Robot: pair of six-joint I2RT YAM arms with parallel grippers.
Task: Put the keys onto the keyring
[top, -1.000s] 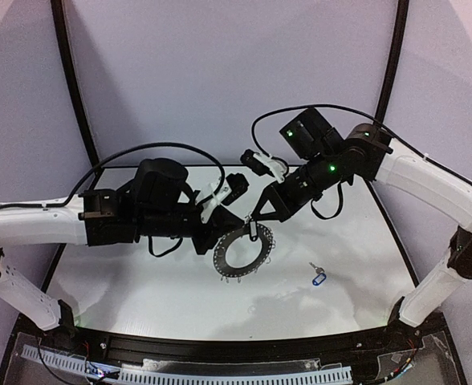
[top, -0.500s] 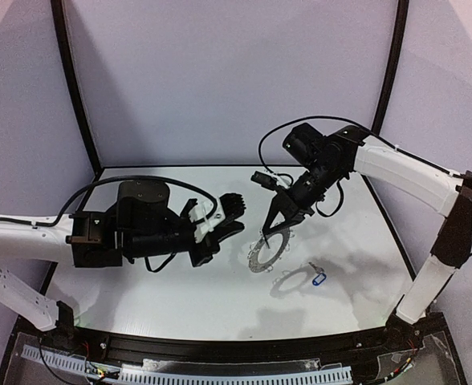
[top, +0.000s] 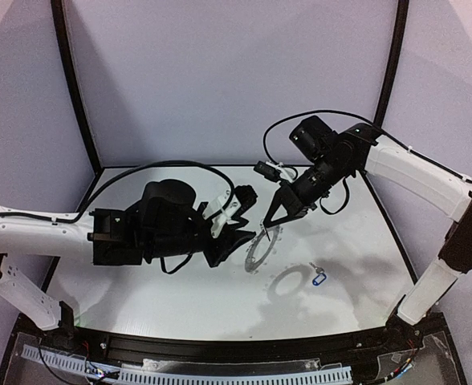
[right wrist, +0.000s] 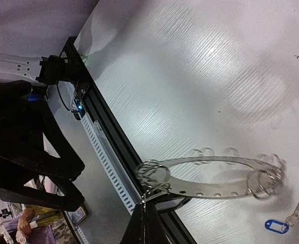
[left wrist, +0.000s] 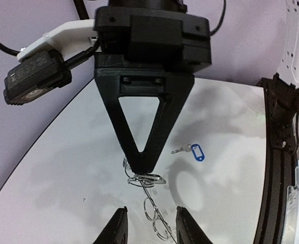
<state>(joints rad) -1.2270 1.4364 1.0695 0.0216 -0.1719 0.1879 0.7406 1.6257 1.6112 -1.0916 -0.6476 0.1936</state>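
Now, keyring (right wrist: 210, 193): it hangs clear of the table (top: 140, 289), tilted, with its shadow below it.
Right gripper (top: 266, 224): directly above the keyring, its tips pinched together on one silver wire loop (left wrist: 145, 179) at the rim.
Left gripper (left wrist: 150, 226): just beside the keyring's lower edge, fingers apart; the lowest loops hang in front of the fingertips and seem to touch neither finger.
Blue-tagged key (top: 318, 278): flat on the table, well apart from the keyring, on the right arm's side.
Other key: I cannot make it out.
Handling: probably a light, thin, stiff disc that swings freely from that single loop; the wire loops look springy and slippery.
Where to hold: likely the flat clear band between loops, to steady it; take the key by its plastic tag.
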